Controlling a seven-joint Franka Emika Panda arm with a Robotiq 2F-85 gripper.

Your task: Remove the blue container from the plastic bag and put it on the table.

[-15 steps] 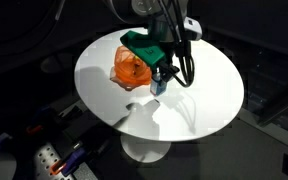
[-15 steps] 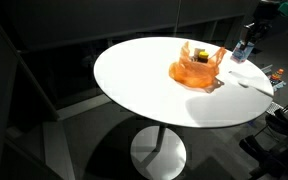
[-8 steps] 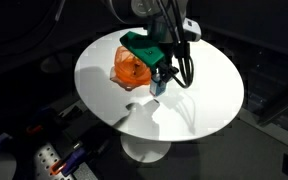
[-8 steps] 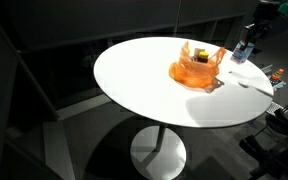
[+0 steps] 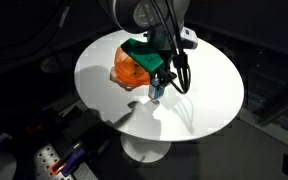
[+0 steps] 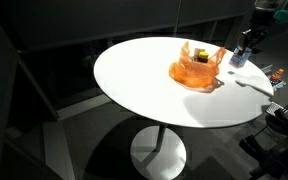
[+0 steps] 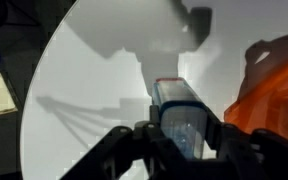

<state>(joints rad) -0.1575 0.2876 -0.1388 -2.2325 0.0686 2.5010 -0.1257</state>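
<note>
The blue container [image 7: 179, 110] is a small clear-blue box, out of the bag and held between my gripper's fingers [image 7: 184, 140] in the wrist view. In both exterior views the gripper [image 5: 160, 85] [image 6: 244, 50] holds it at or just above the round white table [image 5: 199, 100] [image 6: 134, 80], beside the bag; I cannot tell whether it touches the top. The orange plastic bag [image 5: 130, 68] [image 6: 194, 70] lies crumpled on the table, with its edge at the right of the wrist view [image 7: 274, 80].
The table stands on a single white pedestal [image 6: 156, 150]. Dark floor and clutter surround it, with a small white and red object [image 5: 49, 160] on the floor. The table's edge is close behind the gripper in an exterior view [image 6: 269, 85].
The gripper with the blue container has shifted slightly lower in an exterior view. The bag has not moved.
</note>
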